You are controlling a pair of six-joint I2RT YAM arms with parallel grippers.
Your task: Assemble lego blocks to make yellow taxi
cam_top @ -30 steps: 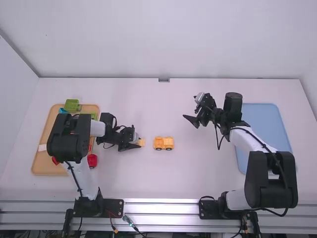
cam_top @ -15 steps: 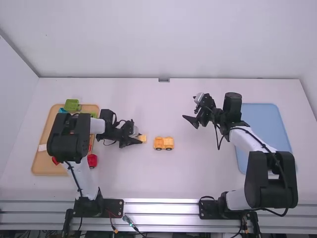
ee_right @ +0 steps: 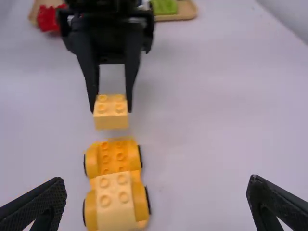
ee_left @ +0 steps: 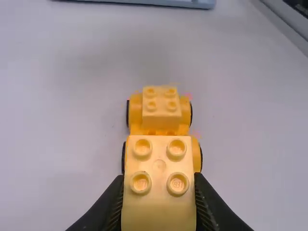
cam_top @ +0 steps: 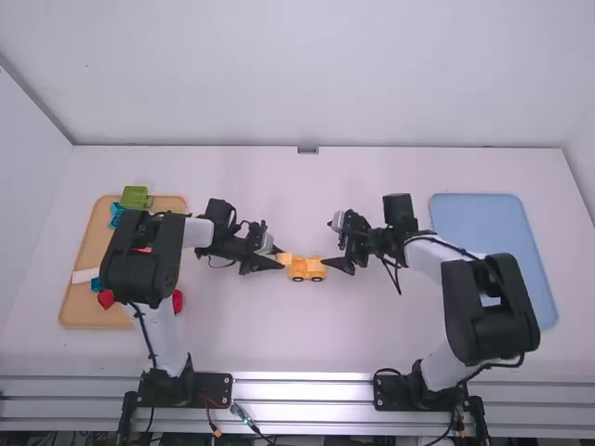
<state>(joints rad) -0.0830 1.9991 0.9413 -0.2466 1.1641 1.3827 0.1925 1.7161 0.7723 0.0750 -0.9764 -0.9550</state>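
The black right gripper (cam_top: 337,245) had its jaws wide open beside the bumpy plastic car (cam_top: 307,269) with round wheels. The black left gripper (cam_top: 278,260) pinched a smooth-sided, knobby yellow block (cam_top: 284,260) between its jaws, near the car's other end.

Block (ee_left: 159,207) — smooth, slightly glossy plastic.

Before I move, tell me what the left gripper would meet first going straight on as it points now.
The left gripper would likely bring its yellow block against the wheeled base first, though how high the block sits is hard to judge.
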